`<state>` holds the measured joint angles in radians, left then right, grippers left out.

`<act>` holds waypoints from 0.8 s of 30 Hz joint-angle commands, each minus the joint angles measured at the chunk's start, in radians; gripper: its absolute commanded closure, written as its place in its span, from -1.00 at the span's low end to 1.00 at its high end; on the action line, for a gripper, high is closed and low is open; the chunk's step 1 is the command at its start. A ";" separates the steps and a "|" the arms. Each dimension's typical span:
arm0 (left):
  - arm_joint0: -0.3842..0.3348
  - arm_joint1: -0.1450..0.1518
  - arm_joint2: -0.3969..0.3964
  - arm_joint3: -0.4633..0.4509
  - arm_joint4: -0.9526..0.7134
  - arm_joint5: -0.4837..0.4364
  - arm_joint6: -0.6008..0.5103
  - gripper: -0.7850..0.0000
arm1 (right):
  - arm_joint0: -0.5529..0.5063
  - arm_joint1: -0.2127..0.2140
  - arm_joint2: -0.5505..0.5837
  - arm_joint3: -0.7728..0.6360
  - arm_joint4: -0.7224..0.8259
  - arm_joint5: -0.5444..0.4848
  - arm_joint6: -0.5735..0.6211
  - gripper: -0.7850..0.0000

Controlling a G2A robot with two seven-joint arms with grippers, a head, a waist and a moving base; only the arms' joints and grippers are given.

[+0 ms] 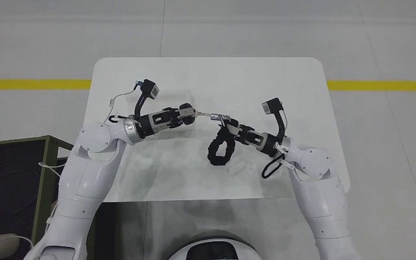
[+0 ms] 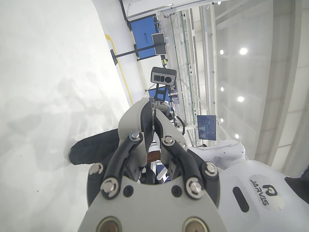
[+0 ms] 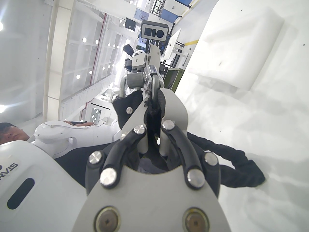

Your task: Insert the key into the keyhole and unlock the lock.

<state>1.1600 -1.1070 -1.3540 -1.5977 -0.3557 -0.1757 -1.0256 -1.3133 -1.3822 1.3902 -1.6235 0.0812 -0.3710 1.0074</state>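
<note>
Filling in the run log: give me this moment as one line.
left gripper: shut on thin metal key | right gripper: shut on silver lock with black fabric-sleeved loop | key tip at lock | insertion: cannot tell

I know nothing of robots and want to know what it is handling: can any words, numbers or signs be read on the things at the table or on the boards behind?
Lock: no print seen.
Key: seen edge-on, no print seen.
Black sleeve: none.
Table: none.
Blue boards: a small mark, too small to read.
Chart screen: too small to read.
</note>
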 commanded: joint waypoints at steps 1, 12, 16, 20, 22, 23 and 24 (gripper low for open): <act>0.000 -0.001 -0.002 0.000 0.003 0.000 -0.002 1.00 | 0.001 0.003 -0.003 0.000 0.003 -0.002 -0.005 1.00; 0.005 -0.005 -0.012 -0.004 0.025 -0.005 0.001 1.00 | 0.011 0.015 -0.019 0.007 0.014 -0.005 -0.023 1.00; 0.006 -0.007 -0.013 -0.005 0.030 -0.005 0.000 1.00 | 0.014 0.019 -0.026 0.010 0.015 -0.006 -0.031 1.00; 0.007 -0.009 -0.015 -0.005 0.032 -0.005 -0.002 1.00 | 0.016 0.024 -0.030 0.011 0.016 -0.008 -0.035 1.00; 0.007 -0.010 -0.015 -0.005 0.030 -0.004 -0.004 1.00 | 0.017 0.026 -0.032 0.011 0.017 -0.008 -0.037 1.00; 0.007 -0.010 -0.016 -0.005 0.030 -0.003 -0.004 1.00 | 0.018 0.027 -0.033 0.012 0.016 -0.007 -0.039 1.00; 0.008 -0.011 -0.016 -0.004 0.028 -0.003 -0.005 1.00 | 0.019 0.028 -0.035 0.013 0.015 -0.006 -0.041 1.00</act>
<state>1.1674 -1.1172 -1.3697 -1.6024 -0.3261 -0.1791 -1.0298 -1.2955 -1.3553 1.3568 -1.6118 0.0975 -0.3787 0.9683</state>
